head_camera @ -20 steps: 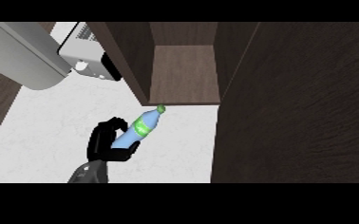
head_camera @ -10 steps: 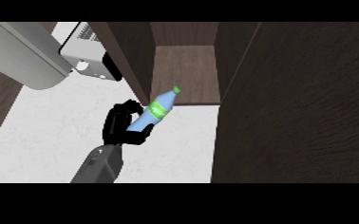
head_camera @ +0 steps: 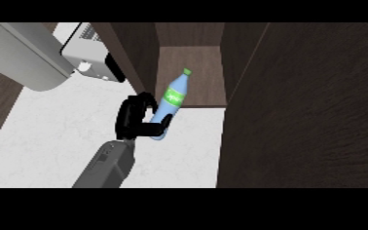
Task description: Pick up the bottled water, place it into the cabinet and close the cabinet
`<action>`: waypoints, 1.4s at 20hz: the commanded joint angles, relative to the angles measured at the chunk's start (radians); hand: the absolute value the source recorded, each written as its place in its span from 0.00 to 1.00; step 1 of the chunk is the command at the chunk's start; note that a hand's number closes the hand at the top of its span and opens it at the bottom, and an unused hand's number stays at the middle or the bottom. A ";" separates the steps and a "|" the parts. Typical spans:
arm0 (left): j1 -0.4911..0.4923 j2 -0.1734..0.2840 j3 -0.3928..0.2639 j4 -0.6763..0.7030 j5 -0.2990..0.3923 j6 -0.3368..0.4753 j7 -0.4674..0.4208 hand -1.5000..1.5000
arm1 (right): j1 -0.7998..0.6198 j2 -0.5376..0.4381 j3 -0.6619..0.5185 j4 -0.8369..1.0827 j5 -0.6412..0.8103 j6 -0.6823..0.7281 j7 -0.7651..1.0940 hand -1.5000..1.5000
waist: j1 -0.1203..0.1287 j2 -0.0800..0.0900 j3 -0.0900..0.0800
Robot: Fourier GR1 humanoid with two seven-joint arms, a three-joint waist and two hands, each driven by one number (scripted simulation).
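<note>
The bottled water [head_camera: 173, 102] is a clear blue bottle with a green label and green cap. It leans with its cap pointing up and slightly right, over the front edge of the open cabinet's shelf [head_camera: 205, 63]. My left hand [head_camera: 135, 117] is shut on the bottle's lower part, fingers and thumb curled round it, and sits just left of the bottle above the white counter [head_camera: 57, 136]. The cabinet's dark wooden door [head_camera: 302, 117] stands open at the right. My right hand does not show.
A white appliance with vents and a knob [head_camera: 86, 58] stands at the back left, next to the cabinet's left wall [head_camera: 133, 53]. A large grey rounded shape [head_camera: 28, 58] crosses the upper left corner. The open door fills the right side.
My left hand has carried the bottle forward and to the right, from over the counter to the cabinet's opening. The bottle's cap now reaches over the shelf.
</note>
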 commanded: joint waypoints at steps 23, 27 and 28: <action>-0.352 0.057 -0.185 0.038 -0.100 0.520 0.304 1.00 | -0.076 -0.012 -0.053 0.003 -0.080 0.052 -0.001 0.00 | -0.089 0.020 0.002; -0.351 0.034 -0.173 0.075 -0.098 0.611 0.329 1.00 | -0.054 -0.013 -0.049 -0.026 -0.074 0.056 0.010 0.00 | -0.103 0.022 -0.001; -0.353 0.035 -0.161 0.076 -0.081 0.595 0.327 1.00 | -0.086 -0.004 -0.062 0.019 -0.085 0.051 -0.002 0.00 | -0.088 0.023 0.000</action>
